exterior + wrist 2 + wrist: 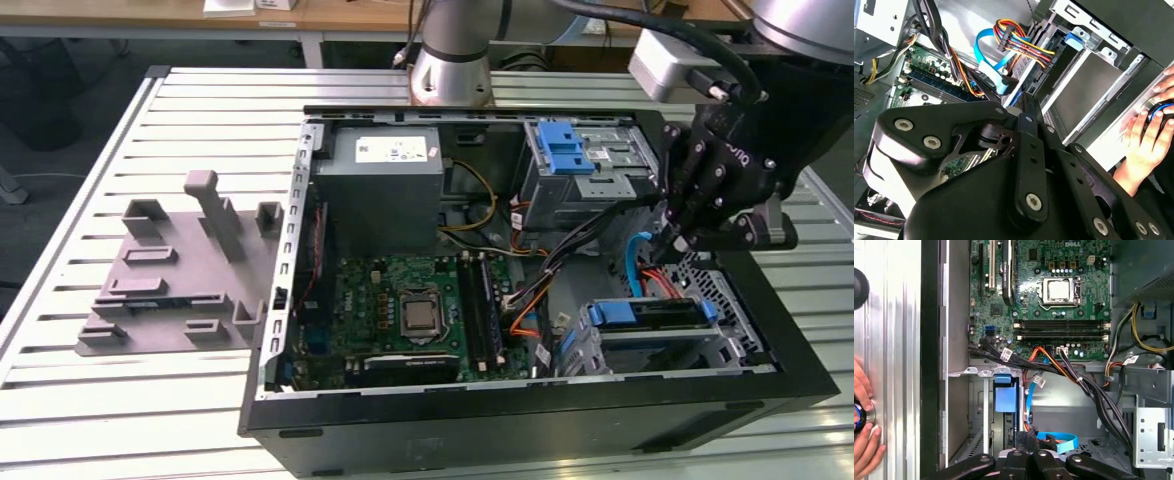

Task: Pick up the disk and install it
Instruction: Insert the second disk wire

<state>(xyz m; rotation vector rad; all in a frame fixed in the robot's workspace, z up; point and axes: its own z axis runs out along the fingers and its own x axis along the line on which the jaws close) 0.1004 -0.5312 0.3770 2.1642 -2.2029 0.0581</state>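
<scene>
**While the gripper hangs inside the open computer, the disk sits in its bay**

As the exterior view shows it, the computer case (534, 425) lies open on its side on a slatted metal table (174, 400). The arm's black gripper (677, 243) reaches down into the case on the exterior view's right. It hangs just above the lower drive cage (727, 345), close to a bright blue flat cable (638, 262). The gripper is clenched; nothing shows in its grasp.

The disk (651, 313) lies in that lower cage, its blue bracket facing the motherboard (400, 320). In the first wrist view the disk's blue bracket (1005, 399) shows in the cage, just beside the bundle of black and orange wires (1054, 362).

Further back in the case stand the grey power supply (387, 195) and the upper drive cage with its blue latch (569, 150).

A grey plastic stand (180, 280) rests on the table, right beside the case on the exterior view's left.

A person's hand (1144, 145) rests on the table beside the case, over a small round blue-and-black object (1160, 111).
</scene>
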